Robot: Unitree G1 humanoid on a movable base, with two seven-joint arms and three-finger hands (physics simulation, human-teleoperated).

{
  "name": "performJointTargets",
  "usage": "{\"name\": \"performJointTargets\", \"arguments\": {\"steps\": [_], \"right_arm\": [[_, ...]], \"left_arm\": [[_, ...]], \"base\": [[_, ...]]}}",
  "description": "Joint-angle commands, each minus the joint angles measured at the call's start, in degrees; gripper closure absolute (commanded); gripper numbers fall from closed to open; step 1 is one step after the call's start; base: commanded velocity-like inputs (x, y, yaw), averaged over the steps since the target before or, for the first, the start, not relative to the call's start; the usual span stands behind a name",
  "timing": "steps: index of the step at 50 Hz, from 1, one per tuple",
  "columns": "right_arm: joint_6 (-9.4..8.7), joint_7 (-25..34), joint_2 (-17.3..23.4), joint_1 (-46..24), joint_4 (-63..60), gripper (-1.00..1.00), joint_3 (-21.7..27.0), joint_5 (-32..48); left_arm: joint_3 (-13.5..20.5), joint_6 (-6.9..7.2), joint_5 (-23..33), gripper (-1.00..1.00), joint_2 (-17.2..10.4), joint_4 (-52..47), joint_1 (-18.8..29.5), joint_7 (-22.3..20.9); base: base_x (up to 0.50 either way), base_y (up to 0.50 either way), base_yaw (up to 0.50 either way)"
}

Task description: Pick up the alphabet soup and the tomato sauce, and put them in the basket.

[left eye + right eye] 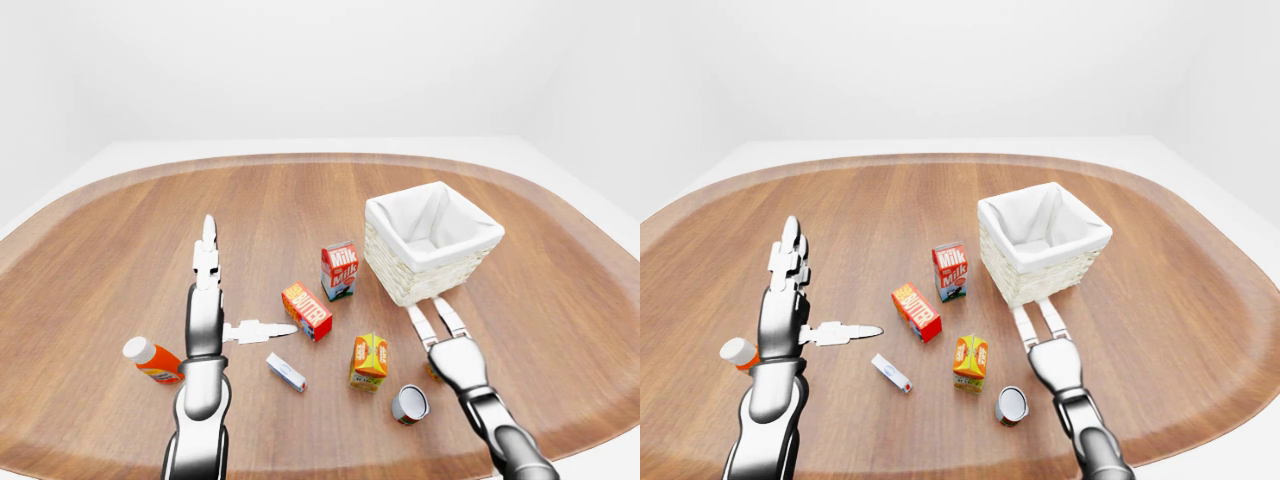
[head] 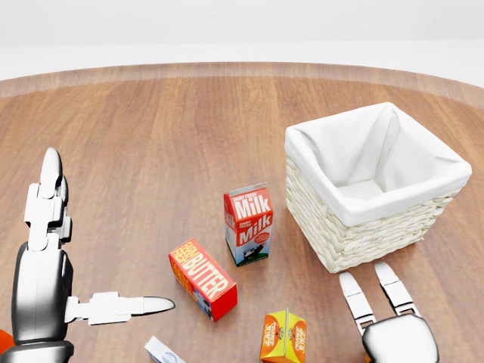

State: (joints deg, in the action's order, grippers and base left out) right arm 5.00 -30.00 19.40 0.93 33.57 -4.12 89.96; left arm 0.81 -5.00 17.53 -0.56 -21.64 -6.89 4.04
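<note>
Your nearest target is the can (image 1: 410, 403), standing upright on the table (image 1: 120, 230) with its open-looking grey end facing up, just left of your right hand (image 1: 446, 345) in the left-eye view. Its label is too small to read, so you can't tell whether it is the soup or the sauce. A second can seems to hide under that hand — only an orange sliver shows by the wrist.

Expect a stiff, smooth metal cylinder, fairly weighty. Take it across the round wall near mid-length, fingers on 1 side and thumb opposite, not by the ends.

The right hand is spread, its 2 visible fingers straight and pointing at the basket (image 2: 446, 178), holding nothing. The left hand (image 2: 53, 257) is also wide, thumb out toward the butter (image 2: 202, 277), empty.

The basket's white liner shows nothing inside — neither can is in yet. Milk (image 2: 248, 223) stands just left of it.
</note>
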Motion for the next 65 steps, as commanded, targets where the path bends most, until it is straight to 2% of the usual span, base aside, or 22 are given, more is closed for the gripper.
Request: {"name": "performJointTargets", "arguments": {"steps": [1, 32, 33, 34, 36, 52, 65], "right_arm": [[0.0, 0.0, 0.59, -1.18, 2.81, -1.0, -0.15, -0.01], [0.0, 0.0, 1.16, -4.21, 9.03, -1.0, -1.23, -0.62], [0.0, 0.0, 1.08, -4.45, 9.58, -0.45, -1.39, -0.43], [0.0, 0.0, 1.05, -4.54, 9.84, -0.06, -1.48, -0.38], [0.0, 0.0, 1.02, -4.79, 10.27, 1.0, -1.59, -0.41], [0.0, 0.0, 1.11, -2.74, 6.46, 1.0, -1.1, -0.98], [0.0, 0.0, 1.47, 0.48, -2.88, 1.0, 2.07, -2.39]], "left_arm": [[0.03, 0.0, 0.02, -1.0, -0.03, -0.27, -0.08, -0.08], [0.04, 0.0, 0.02, -1.0, -0.03, -0.26, -0.07, -0.08], [0.04, 0.0, 0.01, -1.0, -0.03, -0.25, -0.07, -0.09], [0.04, 0.0, 0.02, -1.0, -0.03, -0.25, -0.07, -0.08], [0.04, 0.0, 0.01, -1.0, -0.03, -0.25, -0.07, -0.09], [0.03, 0.0, 0.02, -1.0, -0.04, -0.26, -0.07, -0.1], [0.03, 0.0, 0.02, -1.0, -0.03, -0.27, -0.08, -0.07]], "base": [[0.0, 0.0, 0.0], [0.0, 0.0, 0.0], [0.0, 0.0, 0.0], [0.0, 0.0, 0.0], [0.0, 0.0, 0.0], [0.0, 0.0, 0.0], [0.0, 0.0, 0.0]]}}
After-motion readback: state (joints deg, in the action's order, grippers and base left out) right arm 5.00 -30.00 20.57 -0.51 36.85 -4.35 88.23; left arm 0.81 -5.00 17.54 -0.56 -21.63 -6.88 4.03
